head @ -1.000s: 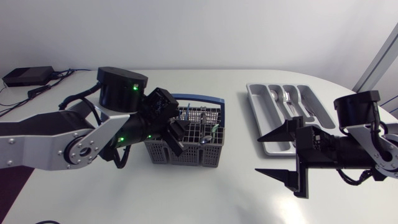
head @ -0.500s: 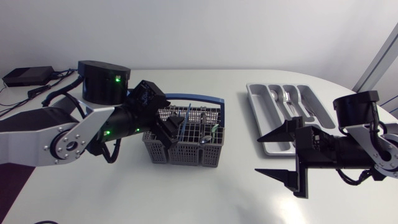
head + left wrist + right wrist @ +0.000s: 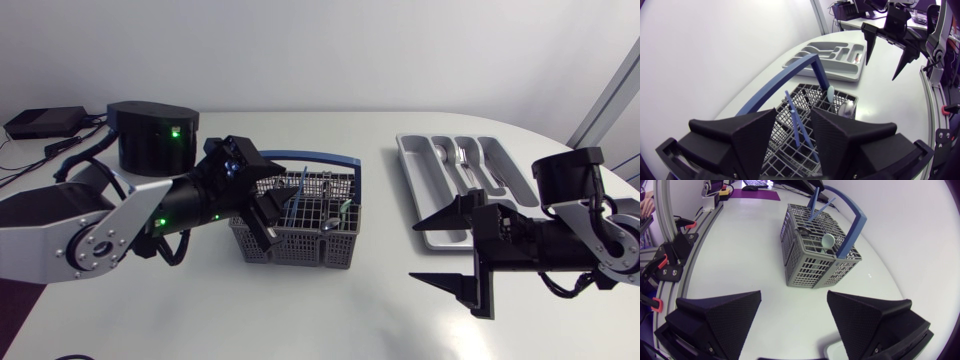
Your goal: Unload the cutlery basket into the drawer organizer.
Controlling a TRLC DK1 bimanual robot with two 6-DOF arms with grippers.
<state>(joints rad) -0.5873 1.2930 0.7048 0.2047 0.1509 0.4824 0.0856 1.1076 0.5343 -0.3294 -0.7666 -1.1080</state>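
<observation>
The grey cutlery basket (image 3: 305, 238) with a blue handle (image 3: 320, 157) stands mid-table. My left gripper (image 3: 270, 213) is over its left part. In the left wrist view a blue utensil (image 3: 796, 122) stands upright between the parted fingers of this gripper (image 3: 792, 112), and neither finger clearly presses on it. A pale-handled spoon (image 3: 831, 93) stands further in. The grey drawer organizer (image 3: 428, 170) lies at the right and holds some metal cutlery (image 3: 462, 160). My right gripper (image 3: 415, 250) hangs open and empty just in front of it, facing the basket (image 3: 815, 260).
A black box (image 3: 42, 122) with cables sits at the table's back left corner. Bare white tabletop lies between the basket and the organizer and along the front edge.
My left arm has swung a little to the left, its gripper staying at the basket's left part. The right arm has not moved.
</observation>
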